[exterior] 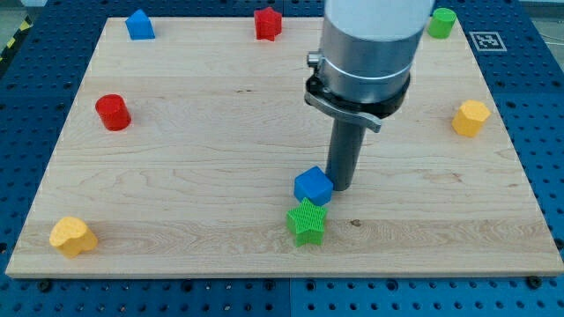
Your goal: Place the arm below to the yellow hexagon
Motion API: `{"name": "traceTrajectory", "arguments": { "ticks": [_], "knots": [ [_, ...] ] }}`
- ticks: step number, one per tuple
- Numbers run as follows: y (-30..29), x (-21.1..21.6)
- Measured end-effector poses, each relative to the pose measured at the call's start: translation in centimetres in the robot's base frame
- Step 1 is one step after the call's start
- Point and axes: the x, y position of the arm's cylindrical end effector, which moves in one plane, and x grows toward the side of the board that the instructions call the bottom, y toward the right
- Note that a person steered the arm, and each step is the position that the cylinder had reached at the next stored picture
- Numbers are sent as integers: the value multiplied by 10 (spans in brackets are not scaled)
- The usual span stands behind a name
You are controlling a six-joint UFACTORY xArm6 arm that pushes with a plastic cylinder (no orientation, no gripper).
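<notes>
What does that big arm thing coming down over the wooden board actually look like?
A thick, smooth silver-grey cylinder with a black collar and grey bracket beneath. From it hangs a straight dark rod, ending in my tip. No pincer, cables or markings show.

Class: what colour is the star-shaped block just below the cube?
Green star; seen in the camera view.
</notes>
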Motion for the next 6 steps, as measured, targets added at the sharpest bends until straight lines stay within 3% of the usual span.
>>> {"name": "traceTrajectory", "arguments": {
  "ticks": [3,4,6],
  "knots": [
    [-3,2],
    [31,-15],
    [101,10]
  ]
}}
